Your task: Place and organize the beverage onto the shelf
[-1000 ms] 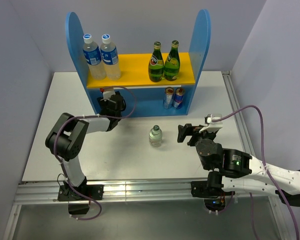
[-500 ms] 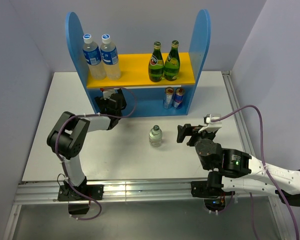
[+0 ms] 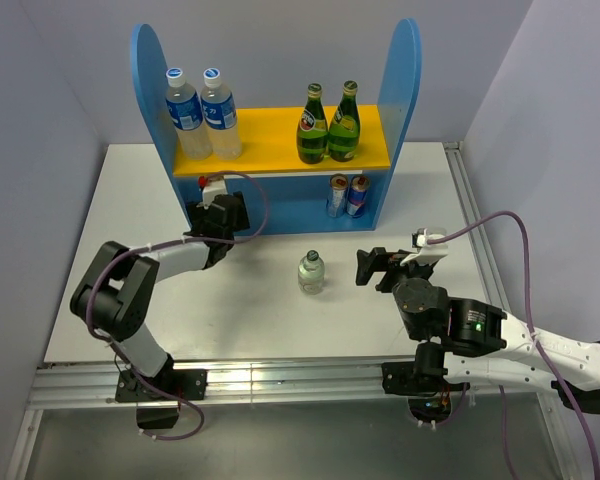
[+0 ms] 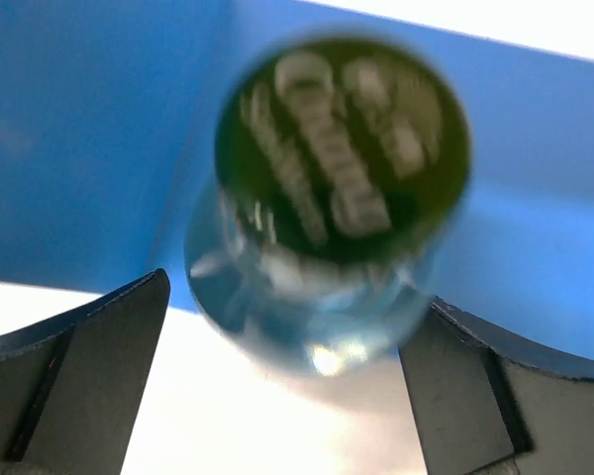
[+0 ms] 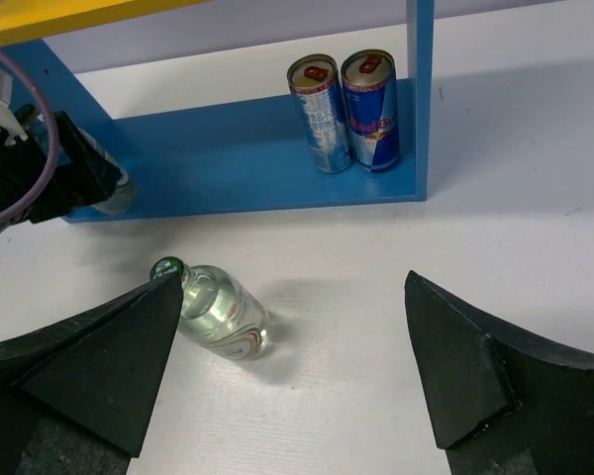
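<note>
Left arm: extended forward and low. The left gripper (image 3: 220,214) sits at the left end of the base of the blue rack shelf with yellow upper board (image 3: 280,150). Its fingers (image 4: 79,366) flank a small clear bottle with dark green cap (image 4: 342,148); they do not clamp it.

Right arm: folded. The right gripper (image 3: 372,267) is high over the white table (image 3: 130,190), jaws spread wide, holding nothing.

Count:
- Small clear bottles: two. The second bottle (image 3: 311,272) stands on the table in front of the shelf.
- Clear blue-labelled plastic bottles (image 3: 185,112): two, on the upper board.
- Green glass bottles (image 3: 313,125): two, on the upper board.
- Drink cans (image 3: 338,196): two, on the base.
</note>
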`<state>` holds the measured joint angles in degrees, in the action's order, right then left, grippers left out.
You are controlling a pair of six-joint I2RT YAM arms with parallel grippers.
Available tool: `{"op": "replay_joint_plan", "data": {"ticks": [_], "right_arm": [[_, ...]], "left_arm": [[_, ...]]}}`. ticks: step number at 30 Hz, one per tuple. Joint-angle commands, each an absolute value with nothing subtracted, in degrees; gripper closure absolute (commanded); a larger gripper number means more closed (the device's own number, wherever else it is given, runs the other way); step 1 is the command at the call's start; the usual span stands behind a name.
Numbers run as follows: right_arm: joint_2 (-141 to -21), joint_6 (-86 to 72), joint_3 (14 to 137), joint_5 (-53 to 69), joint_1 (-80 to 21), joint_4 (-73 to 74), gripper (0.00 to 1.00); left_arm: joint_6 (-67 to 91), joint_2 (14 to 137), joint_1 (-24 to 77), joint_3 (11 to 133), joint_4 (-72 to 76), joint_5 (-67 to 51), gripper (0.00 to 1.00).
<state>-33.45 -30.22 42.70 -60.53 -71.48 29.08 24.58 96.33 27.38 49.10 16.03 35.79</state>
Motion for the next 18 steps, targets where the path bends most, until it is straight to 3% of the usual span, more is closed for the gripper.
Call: {"op": "replay_joint_plan", "data": {"ticks": [1,12,18], "right_arm": [[-32.70,-30.85,42.19,-61.79,-71.72,27.68,0.00],[-32.34,-31.38,42.63,-62.14,-71.89,28.65,0.00],[-32.69,-31.29,42.54,-62.31,-71.98,28.39,0.00]], "left_arm": [[21.97,87.99,28.04,48.96,21.09,34.72,0.01],[22.15,79.46,28.56,41.93,21.45,29.10,0.01],[24.08,73.05,34.35,37.27,18.29,30.32,0.01]]}}
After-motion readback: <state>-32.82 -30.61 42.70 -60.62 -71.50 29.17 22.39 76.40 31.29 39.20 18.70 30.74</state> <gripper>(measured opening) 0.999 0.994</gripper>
